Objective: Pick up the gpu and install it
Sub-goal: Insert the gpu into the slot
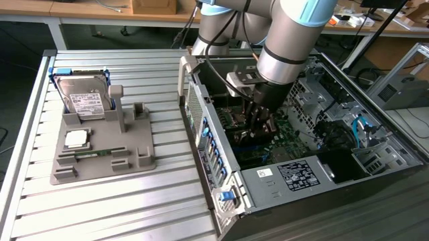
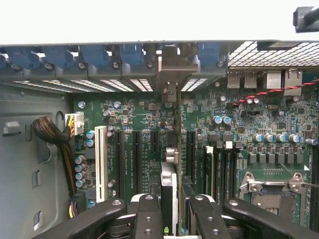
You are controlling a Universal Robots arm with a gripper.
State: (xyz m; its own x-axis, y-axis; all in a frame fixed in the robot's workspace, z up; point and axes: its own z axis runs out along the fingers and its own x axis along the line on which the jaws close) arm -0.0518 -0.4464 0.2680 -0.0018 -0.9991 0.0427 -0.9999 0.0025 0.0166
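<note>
I'm on the install step: gripper (image 2: pixel 172 209) pinching the gpu (image 2: pixel 169 184) edge-on right above the motherboard (image 2: pixel 144 124) slots, so alignment matters most now.

ribbed bare metal table (image 1: pixel 134 196), matt grey plastic holder (image 1: pixel 100 150), perforated sheet-metal case (image 1: pixel 208 130), glossy green motherboard (image 2: pixel 144 119)

The surface (image 1: pixel 154 186) is a ribbed, silver-grey metal top of parallel slats with a raised rim. Two items rest directly on it. Toward the exterior view's left sits a grey plastic parts holder (image 1: pixel 100 158), lying flat. Just beside it, toward the exterior view's right, lies an open computer case (image 1: pixel 282 188) on its side, interior facing up, reaching the surface's near edge.
</note>
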